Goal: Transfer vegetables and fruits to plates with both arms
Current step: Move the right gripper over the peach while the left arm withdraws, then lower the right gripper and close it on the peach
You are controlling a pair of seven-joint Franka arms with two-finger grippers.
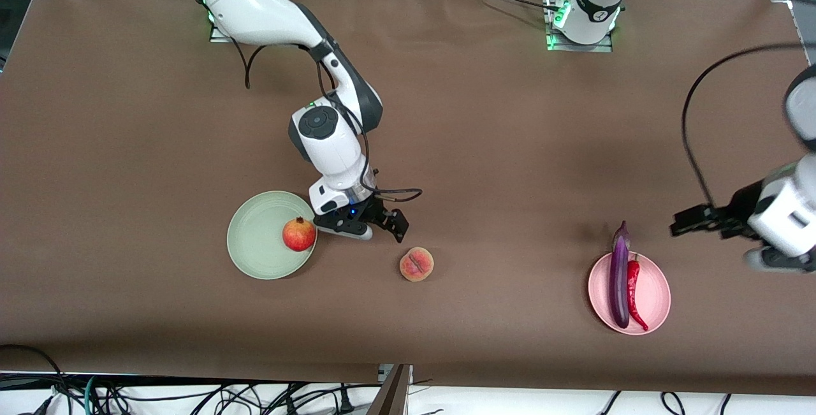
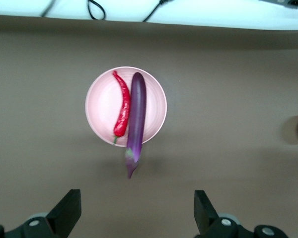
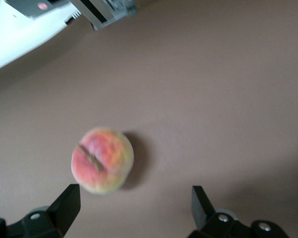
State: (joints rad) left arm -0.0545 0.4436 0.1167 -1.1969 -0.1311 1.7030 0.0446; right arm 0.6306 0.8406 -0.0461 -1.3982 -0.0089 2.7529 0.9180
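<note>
The right gripper (image 1: 373, 227) hangs over the brown table (image 1: 484, 147) with its fingers spread wide and nothing between them, beside the mint green plate (image 1: 258, 236). The pomegranate (image 1: 299, 234) sits on that plate at its rim, toward the gripper. The peach (image 1: 417, 264) lies on the bare cloth, near the plate and a little nearer the front camera than the gripper; in the right wrist view it shows crease-up (image 3: 102, 160). Toward the left arm's end, the pink plate (image 1: 653, 291) carries the eggplant (image 1: 619, 278) and the red chili pepper (image 1: 634, 289) side by side, touching, the eggplant's stem end overhanging the rim. The left gripper (image 1: 692, 220) hovers near that plate, jaws open and empty.
</note>
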